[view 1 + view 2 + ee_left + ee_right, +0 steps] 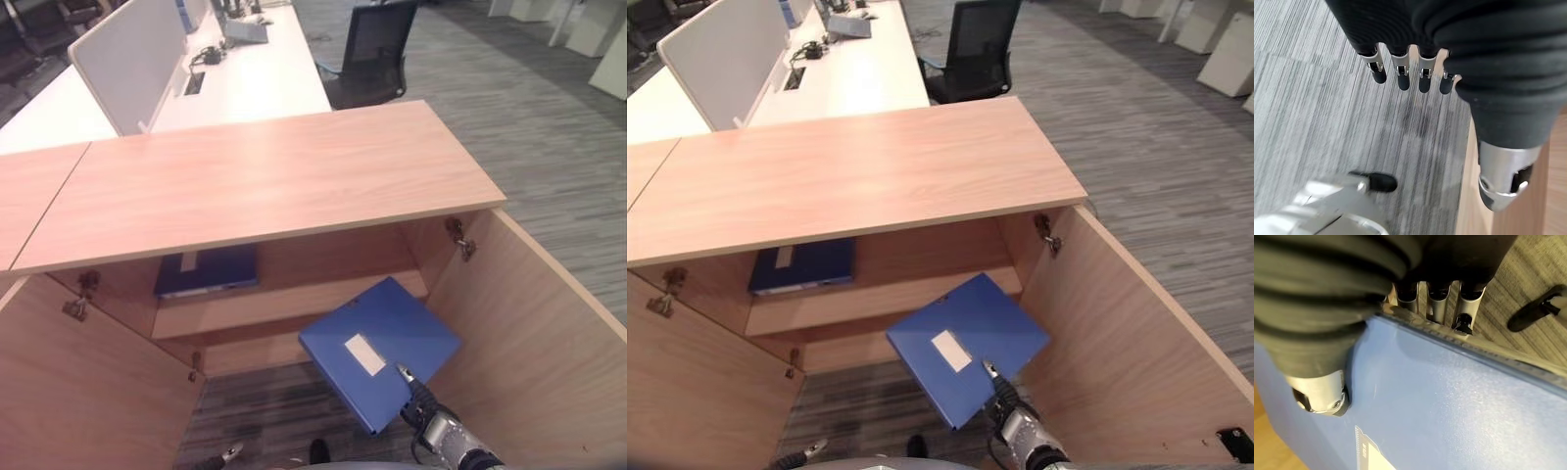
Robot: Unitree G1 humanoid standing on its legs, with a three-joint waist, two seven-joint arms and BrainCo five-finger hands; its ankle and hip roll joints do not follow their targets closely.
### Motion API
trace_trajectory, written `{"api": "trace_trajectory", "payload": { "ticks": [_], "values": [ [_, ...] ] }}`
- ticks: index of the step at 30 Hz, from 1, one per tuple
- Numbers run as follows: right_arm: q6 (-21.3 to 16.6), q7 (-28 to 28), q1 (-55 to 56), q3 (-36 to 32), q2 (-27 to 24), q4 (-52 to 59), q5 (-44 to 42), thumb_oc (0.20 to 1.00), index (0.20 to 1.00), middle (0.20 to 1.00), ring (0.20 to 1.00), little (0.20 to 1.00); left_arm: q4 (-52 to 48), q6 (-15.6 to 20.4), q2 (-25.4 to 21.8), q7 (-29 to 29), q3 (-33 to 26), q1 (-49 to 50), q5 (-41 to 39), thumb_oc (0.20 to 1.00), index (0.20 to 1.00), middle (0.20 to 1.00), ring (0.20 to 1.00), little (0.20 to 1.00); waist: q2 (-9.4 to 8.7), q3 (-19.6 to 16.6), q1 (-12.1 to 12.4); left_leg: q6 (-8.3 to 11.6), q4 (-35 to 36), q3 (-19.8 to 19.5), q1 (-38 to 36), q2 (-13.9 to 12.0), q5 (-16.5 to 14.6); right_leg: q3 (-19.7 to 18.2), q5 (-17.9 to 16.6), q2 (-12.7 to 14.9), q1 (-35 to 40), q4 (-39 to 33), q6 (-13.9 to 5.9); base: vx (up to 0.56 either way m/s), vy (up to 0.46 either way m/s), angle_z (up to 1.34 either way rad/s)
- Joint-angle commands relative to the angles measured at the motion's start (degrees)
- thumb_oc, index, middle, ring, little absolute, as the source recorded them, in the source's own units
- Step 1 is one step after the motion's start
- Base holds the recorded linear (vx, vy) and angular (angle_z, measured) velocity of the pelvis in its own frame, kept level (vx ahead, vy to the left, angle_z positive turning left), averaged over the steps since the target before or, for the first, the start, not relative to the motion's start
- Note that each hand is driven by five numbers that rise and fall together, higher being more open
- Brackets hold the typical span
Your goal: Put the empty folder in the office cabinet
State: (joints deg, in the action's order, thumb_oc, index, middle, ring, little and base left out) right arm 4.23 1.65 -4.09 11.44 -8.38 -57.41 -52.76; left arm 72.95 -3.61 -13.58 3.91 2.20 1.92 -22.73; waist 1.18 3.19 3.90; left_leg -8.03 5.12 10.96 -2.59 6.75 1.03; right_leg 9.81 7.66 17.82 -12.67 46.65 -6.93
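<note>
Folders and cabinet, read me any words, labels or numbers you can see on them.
No text can be read.
Blue folder in the right hand: a white label, its print too small to read.
Second folder on the cabinet shelf: a pale label, nothing readable.
Cabinet: no print visible.

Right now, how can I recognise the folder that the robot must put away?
Find the open wooden cabinet. In front of its shelf, the right hand holds a blue folder tilted in the air. The other folder, darker, lies flat on the shelf.
</note>
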Motion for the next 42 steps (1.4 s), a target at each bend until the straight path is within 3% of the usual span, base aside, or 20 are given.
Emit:
{"api": "trace_trajectory", "payload": {
  "ticks": [1, 2, 3, 7, 14, 21, 24, 25, 27, 30, 31, 42],
  "values": [
    [-1.6, 3.3, -3.2, -0.9, 0.4, 4.7, 0.5, 0.2, 0.2, 0.2, 0.2, 0.2, -0.5, 0.7, -0.3, -0.2, -1.5, 0.4, 2.1, 1.0, 1.0, 1.0, 1.0, 1.0, 1.36, 3.5, 0.9, 5.06, -0.5, -1.2, 1.1, -4.4, -1.9, 7.2, -7.0, -1.7, 11.8, -26.2, -0.43, 0.08, -0.018, -0.26],
    [-1.4, 3.5, -3.2, -0.7, 0.1, 4.9, 0.6, 0.2, 0.2, 0.2, 0.2, 0.2, -0.6, 0.9, -0.4, -0.2, -1.3, 0.3, 2.0, 1.0, 1.0, 1.0, 1.0, 1.0, 1.81, 4.3, 0.5, 5.3, -0.6, -1.6, 0.8, -5.0, -1.6, 7.5, -5.8, -3.1, 10.3, -27.7, 0.1, -0.03, -0.077, 0.24],
    [-1.6, 3.3, -3.5, -0.5, -0.5, 5.4, 0.2, 0.2, 0.2, 0.2, 0.2, 0.2, -0.7, 1.1, -0.1, -0.2, -1.2, 0.0, 1.9, 1.0, 1.0, 1.0, 1.0, 1.0, 2.04, 5.7, -0.6, 5.35, -0.5, -2.2, 0.7, -5.4, -0.7, 6.1, -7.7, -6.7, 5.9, -33.2, 0.45, 0.0, -0.114, 0.31],
    [-2.1, 3.2, -2.5, -0.3, -0.7, 5.0, 0.2, 0.2, 0.2, 0.2, 0.2, 0.2, -1.3, 1.6, 0.3, -0.7, -0.9, -0.1, 1.7, 1.0, 1.0, 1.0, 1.0, 1.0, 0.28, 6.4, -1.6, 5.92, -0.9, -4.9, -0.5, -4.3, -1.5, 4.0, -9.4, -9.4, 6.9, -40.5, 0.43, 0.1, -0.118, 0.31],
    [-2.0, 2.6, -3.6, 1.9, -1.5, 5.1, 2.5, 0.2, 0.2, 0.2, 0.2, 0.2, -2.0, 1.4, 0.9, -0.7, 0.1, 0.9, 1.1, 1.0, 1.0, 1.0, 1.0, 1.0, -0.16, 5.8, -0.9, 7.58, -0.8, -6.7, 0.9, -6.4, -1.0, 6.3, -8.9, -10.8, 8.3, -43.1, 1.59, 0.07, -0.139, 0.26],
    [-3.8, 1.7, -5.9, 5.0, -2.7, 15.1, 2.7, 0.2, 0.2, 0.2, 0.2, 0.2, -2.5, 1.3, 0.6, 0.2, 0.1, 2.0, 1.0, 1.0, 1.0, 1.0, 1.0, 1.0, -0.21, 6.6, 0.0, 8.9, -0.2, -9.2, 2.6, -8.1, 0.3, 9.7, -6.9, -11.2, 8.0, -42.4, 2.57, 0.01, -0.094, 0.3],
    [-6.4, 1.3, -6.9, 5.3, -4.3, 23.4, 0.9, 0.2, 0.2, 0.2, 0.2, 0.2, -3.5, 1.7, 0.3, 1.0, 0.6, 1.2, 0.9, 1.0, 1.0, 1.0, 1.0, 1.0, -0.2, 7.8, 0.4, 10.08, -0.5, -9.3, 4.7, -9.1, -0.1, 12.0, -5.0, -10.7, 7.0, -41.0, 2.59, -0.04, -0.081, 0.21],
    [-8.0, 0.7, -7.7, 4.7, -6.0, 28.5, 0.2, 0.2, 0.2, 0.2, 0.2, 0.2, -4.4, 1.6, 0.2, 1.2, 1.3, 0.2, 1.5, 1.0, 1.0, 1.0, 1.0, 1.0, -0.06, 8.6, 0.3, 10.48, -1.3, -6.6, 7.2, -10.1, 0.4, 14.5, -4.3, -9.7, 6.1, -40.0, 2.77, -0.05, -0.075, 0.52],
    [-10.6, -0.2, -10.3, 4.1, -8.3, 34.7, -0.3, 0.2, 0.2, 0.2, 0.2, 0.2, -5.4, 1.9, 0.2, 1.5, 2.4, -1.1, 2.7, 1.0, 1.0, 1.0, 1.0, 1.0, 0.76, 11.0, 0.1, 10.07, -5.7, -4.1, 11.9, -11.0, 0.1, 16.0, -3.7, -7.9, 3.1, -36.0, 2.91, -0.17, 0.004, 1.15],
    [-12.2, -0.9, -12.0, 3.5, -9.4, 38.2, -0.9, 0.2, 0.2, 0.2, 0.2, 0.2, -6.1, 2.3, -0.1, 2.1, 3.1, -2.3, 3.3, 1.0, 1.0, 1.0, 1.0, 1.0, 1.16, 12.5, -0.2, 9.65, -9.6, -3.7, 16.1, -10.9, -0.7, 16.0, -3.0, -6.4, -0.6, -32.1, 3.23, -0.17, 0.06, 0.41],
    [-14.3, -2.6, -14.3, 2.2, -10.5, 41.6, -0.7, 0.2, 0.2, 0.2, 0.2, 0.2, -8.1, 2.8, -0.5, 2.8, 4.0, -3.4, 3.3, 1.0, 1.0, 1.0, 1.0, 1.0, 1.65, 14.2, -0.3, 9.05, -15.8, -3.9, 22.1, -10.5, -2.6, 15.2, -1.2, -4.4, -5.8, -26.2, 3.95, -0.17, 0.089, 0.16],
    [-19.7, -8.8, -18.6, -2.4, -9.7, 48.0, -0.4, 0.2, 0.2, 0.2, 0.2, 0.2, -13.2, 3.3, -1.3, 5.4, 5.3, -3.8, 1.4, 1.0, 1.0, 1.0, 1.0, 1.0, 2.62, 16.8, 0.1, 7.66, -34.6, -5.5, 39.6, -10.3, -9.2, 12.2, 6.3, -0.6, -21.1, -8.3, 6.43, -0.05, 0.022, 0.07]
  ]
}}
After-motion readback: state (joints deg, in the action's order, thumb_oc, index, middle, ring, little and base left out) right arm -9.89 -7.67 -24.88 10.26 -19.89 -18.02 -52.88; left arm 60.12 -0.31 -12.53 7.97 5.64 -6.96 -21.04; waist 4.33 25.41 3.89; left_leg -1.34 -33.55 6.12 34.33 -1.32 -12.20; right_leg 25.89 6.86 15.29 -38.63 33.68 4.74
